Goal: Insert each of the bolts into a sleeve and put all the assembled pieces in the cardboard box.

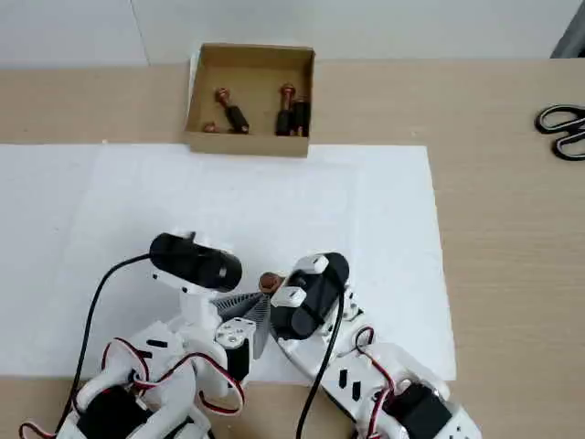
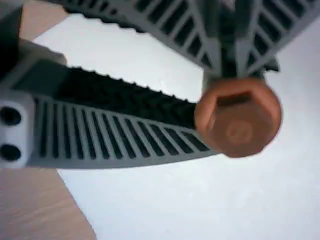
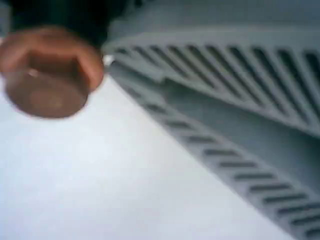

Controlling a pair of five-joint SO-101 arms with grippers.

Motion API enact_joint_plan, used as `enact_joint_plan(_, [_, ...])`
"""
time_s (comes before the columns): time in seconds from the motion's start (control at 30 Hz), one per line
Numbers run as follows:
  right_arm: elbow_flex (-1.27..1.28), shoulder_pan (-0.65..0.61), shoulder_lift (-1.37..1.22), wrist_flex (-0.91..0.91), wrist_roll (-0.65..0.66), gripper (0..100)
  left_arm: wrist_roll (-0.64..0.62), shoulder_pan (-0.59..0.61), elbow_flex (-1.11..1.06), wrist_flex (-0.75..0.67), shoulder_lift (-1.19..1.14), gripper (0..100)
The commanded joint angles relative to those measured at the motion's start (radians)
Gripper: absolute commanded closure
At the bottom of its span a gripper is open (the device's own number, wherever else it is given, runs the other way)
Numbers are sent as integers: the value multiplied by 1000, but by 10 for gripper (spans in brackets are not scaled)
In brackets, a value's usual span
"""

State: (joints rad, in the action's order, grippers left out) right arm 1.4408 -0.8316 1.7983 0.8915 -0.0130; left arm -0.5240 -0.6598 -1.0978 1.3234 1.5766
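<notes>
Close to the middle of the bench's near edge, above the white sheet, the two arms meet around a single copper-headed bolt, which is held off the sheet between them. The left hand has its ribbed fingers drawn together, tips against the bolt's head, so it looks clamped on the bolt. The right hand sits just beside that same head; I cannot tell whether it is apart or together. A dark shape touches the head and may be a sleeve, though that is not certain. The step in hand appears to be mating this bolt with its sleeve. If so, the next move calls for keeping shaft and bore in line while pushing home, then one hand letting go so the other can carry the piece toward the far edge. There stands the cardboard box, left of the middle. By count there is one bolt in the hands and one box. Inside the box are two assembled pieces with copper head and black sleeve plainly seen, a further black sleeve touching one of them, and a small copper bit by the box's near-left corner. One pair of scissors lies at the bench's right edge.
</notes>
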Motion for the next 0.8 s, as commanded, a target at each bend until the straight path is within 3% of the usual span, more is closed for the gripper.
enact_joint_plan(0.0, [-64, 5, 7, -39, 8, 995, 6, 12, 8, -37, 0, 993])
enact_joint_plan(0.17, [-63, 7, 10, -38, 8, 995, 6, 91, 5, -74, 0, 968])
enact_joint_plan(0.37, [-64, 8, 10, -38, 8, 995, 3, 95, 5, -68, -2, 768])
enact_joint_plan(0.6, [-66, 12, 12, -38, 5, 995, 2, 104, 15, -75, -2, 787])
enact_joint_plan(0.77, [-68, 77, 10, -39, 5, 995, 20, 209, 76, -75, -2, 787])
